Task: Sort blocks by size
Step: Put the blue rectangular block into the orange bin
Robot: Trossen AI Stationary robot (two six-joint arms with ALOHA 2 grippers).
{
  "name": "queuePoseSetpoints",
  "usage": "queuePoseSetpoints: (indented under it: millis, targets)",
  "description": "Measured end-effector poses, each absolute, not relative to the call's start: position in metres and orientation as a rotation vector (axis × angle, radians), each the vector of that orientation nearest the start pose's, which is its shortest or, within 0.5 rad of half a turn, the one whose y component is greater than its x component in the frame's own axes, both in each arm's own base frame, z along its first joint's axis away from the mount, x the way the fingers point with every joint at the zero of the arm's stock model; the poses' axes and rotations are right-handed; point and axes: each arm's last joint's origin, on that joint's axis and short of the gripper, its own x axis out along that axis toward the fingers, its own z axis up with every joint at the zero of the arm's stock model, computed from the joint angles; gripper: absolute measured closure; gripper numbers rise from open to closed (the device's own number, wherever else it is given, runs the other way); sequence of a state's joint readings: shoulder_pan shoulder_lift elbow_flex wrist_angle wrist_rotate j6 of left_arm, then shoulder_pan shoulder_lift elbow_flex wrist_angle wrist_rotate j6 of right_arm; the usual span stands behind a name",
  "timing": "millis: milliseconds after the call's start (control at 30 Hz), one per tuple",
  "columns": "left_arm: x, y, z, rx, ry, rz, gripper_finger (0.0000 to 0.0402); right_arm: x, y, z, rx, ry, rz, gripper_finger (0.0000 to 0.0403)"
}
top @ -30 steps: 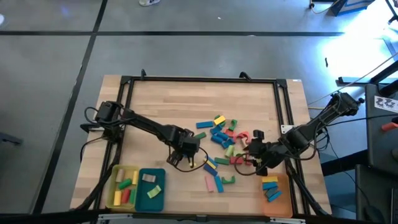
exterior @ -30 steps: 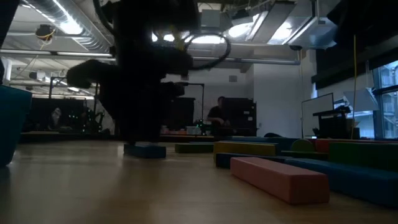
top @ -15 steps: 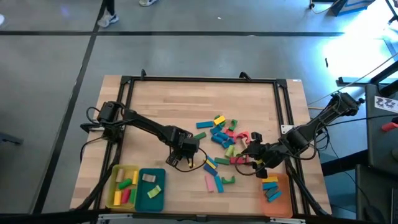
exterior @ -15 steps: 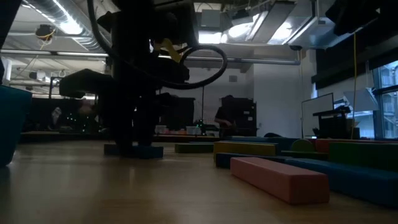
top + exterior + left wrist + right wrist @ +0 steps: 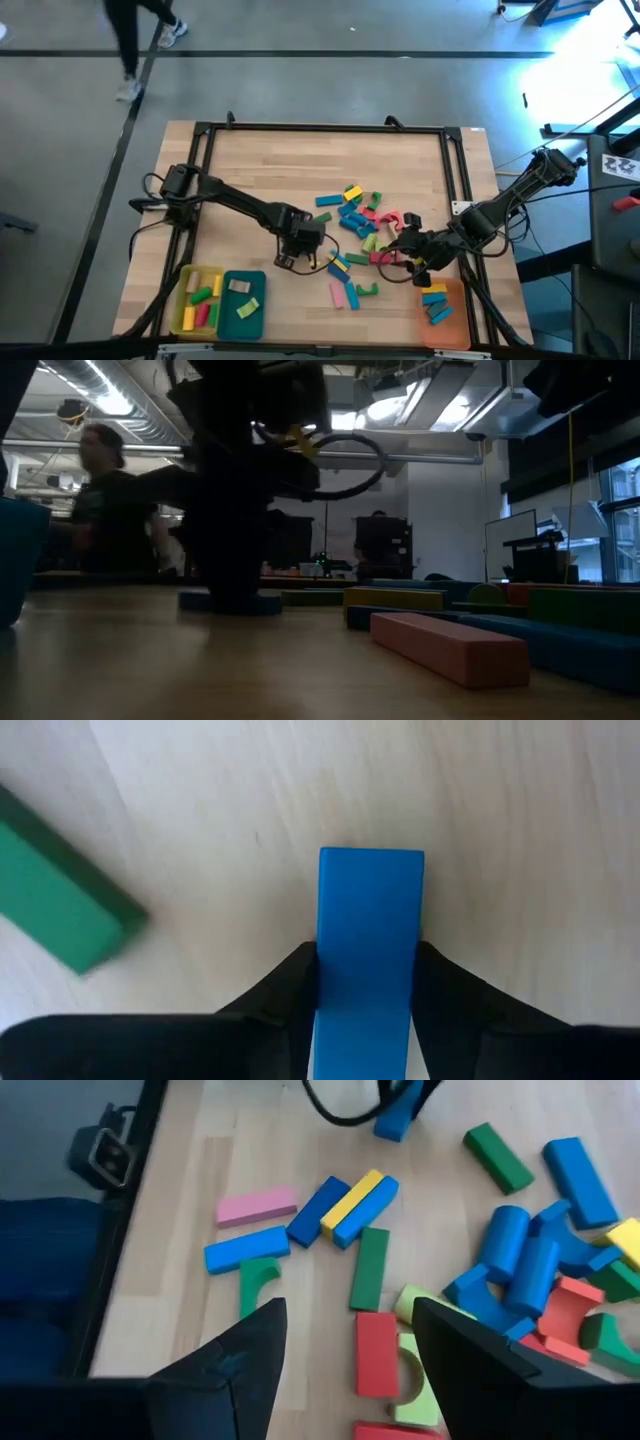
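Note:
Many coloured blocks lie loose on the wooden table, right of the middle. My left gripper stands at the pile's left edge, shut on a blue bar block that also shows in the low view. A green bar lies beside it. My right gripper is open and empty, above the pile's right side; its wrist view shows pink, blue, green and red blocks below its fingers. My left gripper pinches the blue bar's two long sides between its two fingers, near one end. The fingers come from above, pointing down. The bar lies flat, its underside on the table top.
A yellow tray and a teal tray with a few blocks stand at the near left. An orange tray with blue and yellow blocks stands at the near right. A black frame rims the table. A person walks beyond the far left.
My left gripper has shifted a little toward the table's near edge, and has now shut on the blue bar, which stays on the table. A person has walked into view beyond the table's far left corner.

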State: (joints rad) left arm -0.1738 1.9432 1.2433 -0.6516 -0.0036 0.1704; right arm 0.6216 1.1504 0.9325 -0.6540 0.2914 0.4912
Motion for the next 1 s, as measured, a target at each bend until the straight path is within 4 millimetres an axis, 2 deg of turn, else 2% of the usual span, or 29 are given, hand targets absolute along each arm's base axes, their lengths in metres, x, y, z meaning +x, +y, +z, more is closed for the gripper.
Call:
queuePoseSetpoints:
  millis: [300, 533, 633, 767, 900, 1000]
  targets:
    - [0.393, -0.069, 0.189, 0.236, 1.108, -0.239, 0.0282, 0.168, 0.111, 0.298, 0.096, 0.767, 0.170, 0.0182]
    - [0.436, -0.082, 0.221, 0.022, 0.586, -0.225, 0.0283, 0.149, 0.093, 0.315, 0.051, 0.655, 0.104, 0.0182]
    - [0.452, -0.092, 0.223, -0.043, 0.371, -0.243, 0.0281, 0.143, 0.088, 0.320, 0.045, 0.622, 0.088, 0.0182]
    - [0.467, -0.108, 0.210, -0.060, 0.142, -0.282, 0.0282, 0.138, 0.084, 0.325, 0.059, 0.592, 0.089, 0.0182]
    - [0.483, -0.124, 0.193, -0.071, 0.005, -0.313, 0.0281, 0.136, 0.084, 0.326, 0.063, 0.580, 0.093, 0.0182]
    - [0.497, -0.135, 0.189, -0.072, -0.072, -0.324, 0.0280, 0.137, 0.084, 0.327, 0.068, 0.570, 0.095, 0.0182]
